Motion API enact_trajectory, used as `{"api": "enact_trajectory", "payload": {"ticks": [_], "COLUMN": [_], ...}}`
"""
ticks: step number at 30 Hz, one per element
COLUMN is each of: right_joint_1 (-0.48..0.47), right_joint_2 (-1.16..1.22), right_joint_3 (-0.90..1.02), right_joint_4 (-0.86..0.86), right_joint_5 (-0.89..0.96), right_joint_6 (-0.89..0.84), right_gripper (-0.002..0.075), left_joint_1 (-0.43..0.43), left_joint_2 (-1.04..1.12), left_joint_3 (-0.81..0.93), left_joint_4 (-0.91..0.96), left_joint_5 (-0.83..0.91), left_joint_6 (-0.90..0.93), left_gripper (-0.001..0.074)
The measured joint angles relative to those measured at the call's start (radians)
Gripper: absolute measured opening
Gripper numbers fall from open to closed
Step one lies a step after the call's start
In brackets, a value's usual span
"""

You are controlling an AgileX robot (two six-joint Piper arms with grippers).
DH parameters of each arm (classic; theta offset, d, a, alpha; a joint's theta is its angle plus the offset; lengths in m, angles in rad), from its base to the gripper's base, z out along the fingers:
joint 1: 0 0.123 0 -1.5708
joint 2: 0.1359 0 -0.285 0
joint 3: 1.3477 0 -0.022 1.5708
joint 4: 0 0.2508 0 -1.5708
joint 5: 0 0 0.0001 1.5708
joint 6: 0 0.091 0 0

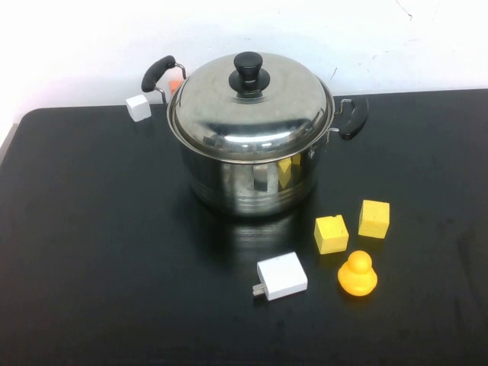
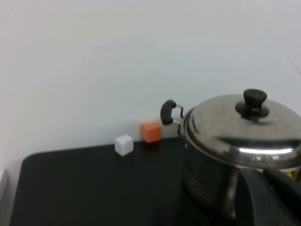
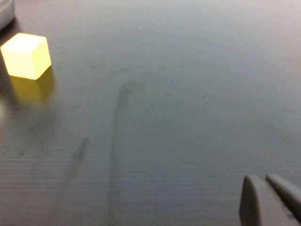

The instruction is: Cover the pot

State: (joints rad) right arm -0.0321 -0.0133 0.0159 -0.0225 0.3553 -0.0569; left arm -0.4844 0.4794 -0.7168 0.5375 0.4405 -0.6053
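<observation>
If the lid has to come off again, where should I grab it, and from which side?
Take the lid by its black knob, coming straight down: it stands upright at the dome's centre, and the dome itself is smooth and sloping. The left gripper sits high beside the pot; the right gripper is low over bare table.

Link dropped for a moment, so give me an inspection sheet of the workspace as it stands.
Surface: black table, glossy.
Job's things: pot upright, lid seated on it.
Clutter: two yellow blocks, yellow duck, white charger, white cube, orange cube.
Grippers: left gripper high beside the pot; right gripper over bare table; both absent from the high view.
Cables: nothing seen.
Surroundings: white wall.
</observation>
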Motion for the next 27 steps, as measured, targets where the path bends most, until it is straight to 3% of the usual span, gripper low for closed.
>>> {"api": "enact_trajectory", "payload": {"ticks": [11, 24, 27], "right_joint_1": [0.000, 0.000, 0.000], "right_joint_2": [0.000, 0.000, 0.000], "right_joint_3": [0.000, 0.000, 0.000], "right_joint_4": [0.000, 0.000, 0.000], "right_joint_5": [0.000, 0.000, 0.000], "right_joint_6": [0.000, 0.000, 0.000], "right_gripper": [-0.0002, -0.0002, -0.0002], "left_joint_1": [0.000, 0.000, 0.032], "left_joint_2": [-0.324, -0.348, -0.357], "left_joint_3": [0.205, 0.223, 0.237], "left_joint_4": [0.010, 0.012, -0.050], "left_joint_5": [-0.011, -0.018, -0.026], "left_joint_6": [-0.026, -0.023, 0.047], "left_gripper": [-0.0001, -0.0001, -0.0001]}}
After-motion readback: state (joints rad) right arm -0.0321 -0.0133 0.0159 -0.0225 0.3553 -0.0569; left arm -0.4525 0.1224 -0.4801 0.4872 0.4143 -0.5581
